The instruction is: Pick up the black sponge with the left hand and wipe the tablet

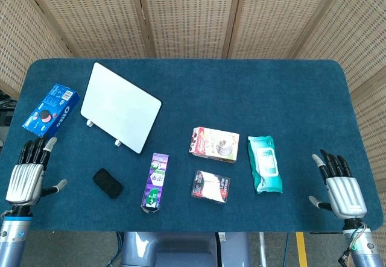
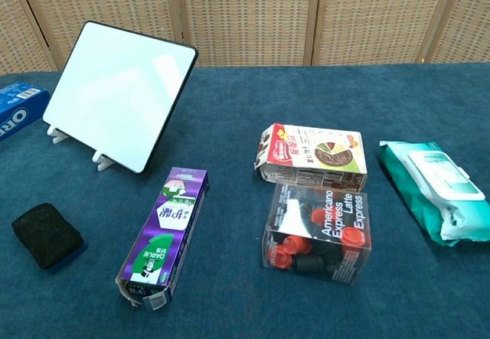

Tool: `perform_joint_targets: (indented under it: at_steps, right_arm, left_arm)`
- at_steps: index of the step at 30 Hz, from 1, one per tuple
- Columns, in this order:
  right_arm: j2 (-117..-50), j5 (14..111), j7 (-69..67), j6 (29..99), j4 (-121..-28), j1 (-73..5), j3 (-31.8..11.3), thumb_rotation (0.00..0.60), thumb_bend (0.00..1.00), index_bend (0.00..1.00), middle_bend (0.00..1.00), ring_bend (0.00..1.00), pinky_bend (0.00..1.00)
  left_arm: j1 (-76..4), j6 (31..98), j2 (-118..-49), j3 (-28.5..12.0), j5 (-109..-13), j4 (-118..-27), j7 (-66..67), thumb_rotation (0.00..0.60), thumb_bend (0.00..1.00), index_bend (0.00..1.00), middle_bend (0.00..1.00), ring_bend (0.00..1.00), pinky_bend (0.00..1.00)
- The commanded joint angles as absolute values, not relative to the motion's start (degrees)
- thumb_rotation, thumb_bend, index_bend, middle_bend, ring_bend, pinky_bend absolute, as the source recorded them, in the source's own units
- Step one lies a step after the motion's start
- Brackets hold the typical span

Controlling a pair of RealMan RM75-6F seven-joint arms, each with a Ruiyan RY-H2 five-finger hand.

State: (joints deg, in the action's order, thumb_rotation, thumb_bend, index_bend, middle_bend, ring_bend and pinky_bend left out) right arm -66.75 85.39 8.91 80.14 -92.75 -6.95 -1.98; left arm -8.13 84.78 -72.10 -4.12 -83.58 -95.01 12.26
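Note:
The black sponge [image 1: 108,183] [image 2: 47,235] lies flat on the blue table, near the front left. Behind it a white tablet [image 1: 120,106] [image 2: 119,93] leans tilted back on a small white stand. My left hand [image 1: 29,173] hovers at the table's left front corner, fingers spread and holding nothing, a hand's width left of the sponge. At the right front corner my right hand [image 1: 341,186] is likewise spread and holds nothing. Neither hand shows in the chest view.
A blue Oreo box [image 1: 51,109] lies left of the tablet. A purple carton [image 1: 155,181], a clear coffee box [image 1: 210,186], a snack box [image 1: 215,144] and a teal wipes pack [image 1: 264,163] sit to the sponge's right.

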Motion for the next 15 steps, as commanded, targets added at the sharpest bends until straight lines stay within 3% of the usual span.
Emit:
perform_joint_targets:
  at_steps: [1,15]
  right_arm:
    - [-66.8,85.3,8.9,80.0,-92.7,-7.0,-1.9,0.600,0.05,0.02,0.00,0.00,0.00]
    - [-66.9,85.9,9.0,80.7,-92.9,-6.9,-1.9,0.600,0.05,0.02,0.00,0.00,0.00]
  left_arm:
    - [-8.1,84.8,-72.1,-4.1,-83.5,-95.1,12.3,0.600,0.07,0.00,0.00,0.00,0.00]
    - [-8.1,85.5,-72.3,-4.3,-84.5,-94.4,10.9,0.600,0.07,0.00,0.00,0.00,0.00]
